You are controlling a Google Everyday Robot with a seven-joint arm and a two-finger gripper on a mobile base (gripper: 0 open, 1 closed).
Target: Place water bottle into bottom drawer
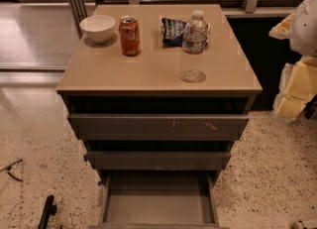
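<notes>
The water bottle (193,47) is clear ribbed plastic with a white cap. It stands upright on the cabinet top (148,72), right of centre near the front. The bottom drawer (158,198) is pulled out and its flat grey floor is bare. My gripper (296,91) hangs on the white and pale yellow arm at the right edge of the view. It is beside the cabinet, right of the bottle, and well apart from it. It holds nothing that I can see.
A red-orange soda can (130,35), a white bowl (98,27) and a dark snack bag (173,29) stand on the cabinet top behind the bottle. The top drawer (158,124) and middle drawer (158,159) stick out slightly. A black object (47,210) lies on the speckled floor at lower left.
</notes>
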